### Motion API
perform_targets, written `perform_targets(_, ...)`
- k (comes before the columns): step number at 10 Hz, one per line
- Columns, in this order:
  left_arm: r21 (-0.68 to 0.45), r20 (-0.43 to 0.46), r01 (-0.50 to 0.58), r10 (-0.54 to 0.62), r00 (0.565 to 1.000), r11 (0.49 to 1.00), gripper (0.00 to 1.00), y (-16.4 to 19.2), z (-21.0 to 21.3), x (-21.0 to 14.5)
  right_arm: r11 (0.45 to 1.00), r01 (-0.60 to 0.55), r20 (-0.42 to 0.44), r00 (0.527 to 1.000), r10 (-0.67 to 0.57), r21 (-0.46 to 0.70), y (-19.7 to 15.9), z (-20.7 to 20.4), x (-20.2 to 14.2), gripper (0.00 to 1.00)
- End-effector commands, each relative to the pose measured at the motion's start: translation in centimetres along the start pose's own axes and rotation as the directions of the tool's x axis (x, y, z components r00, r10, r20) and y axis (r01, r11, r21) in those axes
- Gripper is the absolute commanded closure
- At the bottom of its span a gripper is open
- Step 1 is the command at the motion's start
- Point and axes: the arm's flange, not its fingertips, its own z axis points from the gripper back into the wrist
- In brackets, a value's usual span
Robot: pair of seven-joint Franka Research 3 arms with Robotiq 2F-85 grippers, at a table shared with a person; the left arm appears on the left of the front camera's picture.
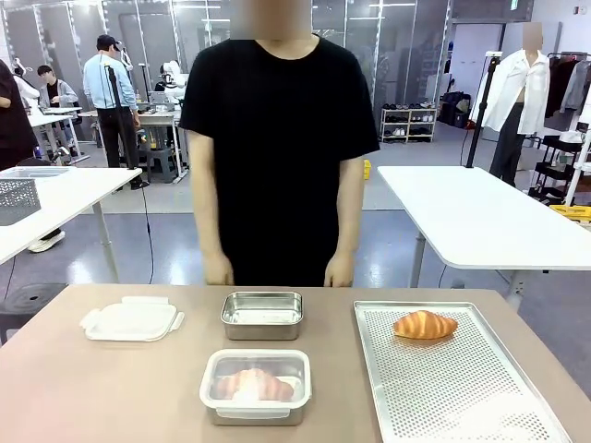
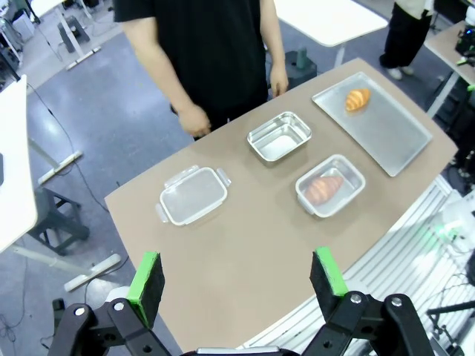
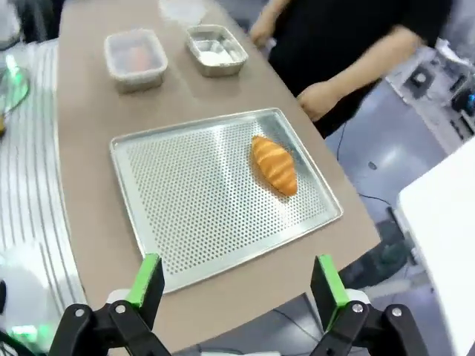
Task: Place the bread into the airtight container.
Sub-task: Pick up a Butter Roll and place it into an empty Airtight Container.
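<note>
One croissant-shaped bread (image 1: 424,325) lies at the far end of a perforated metal tray (image 1: 443,388) on the table's right side. An open, empty metal container (image 1: 262,314) stands mid-table, with its loose white lid (image 1: 129,318) to the left. Nearer me a lidded container (image 1: 256,385) holds another bread. My left gripper (image 2: 236,276) hangs open high above the table's near edge, far from the open container (image 2: 279,136) and the lid (image 2: 193,195). Open as well, my right gripper (image 3: 236,280) hovers off to the right of the tray (image 3: 200,200), with the bread (image 3: 274,165) ahead of its fingers.
A person in black stands at the far edge, with both hands (image 1: 219,270) down at the table's rim. In the right wrist view one hand (image 3: 318,99) is beside the tray's far corner. Other white tables stand behind.
</note>
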Motion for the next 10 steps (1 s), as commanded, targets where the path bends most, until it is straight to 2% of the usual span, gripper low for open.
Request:
perform_targets(1, -0.012, 0.005, 0.006, -0.006, 1.000, 1.000, 0.00, -0.1, 0.1, 0.3, 0.983, -0.153, -0.131, 0.977, 0.165, 0.099, -1.4, -2.9, 3.2, 0.00)
perform_targets(2, -0.012, 0.005, 0.006, -0.006, 1.000, 1.000, 0.00, -0.1, 0.1, 0.3, 0.968, -0.207, -0.181, 0.956, 0.231, 0.141, -1.9, -5.0, 5.2, 0.00)
perform_targets(5, -0.012, 0.005, 0.006, -0.006, 1.000, 1.000, 0.00, -0.1, 0.1, 0.3, 0.879, -0.380, -0.305, 0.834, 0.460, 0.288, -2.3, -12.3, 9.9, 0.00)
perform_targets(8, -0.012, 0.005, 0.006, -0.006, 1.000, 1.000, 0.00, -0.1, 0.1, 0.3, 0.891, -0.361, -0.430, 0.783, 0.450, 0.274, -3.1, -19.5, 12.5, 0.00)
perform_targets(10, -0.012, 0.005, 0.006, -0.006, 1.000, 1.000, 0.00, -0.1, 0.1, 0.3, 0.924, -0.288, -0.497, 0.780, 0.380, 0.253, -4.9, -24.7, 12.6, 0.00)
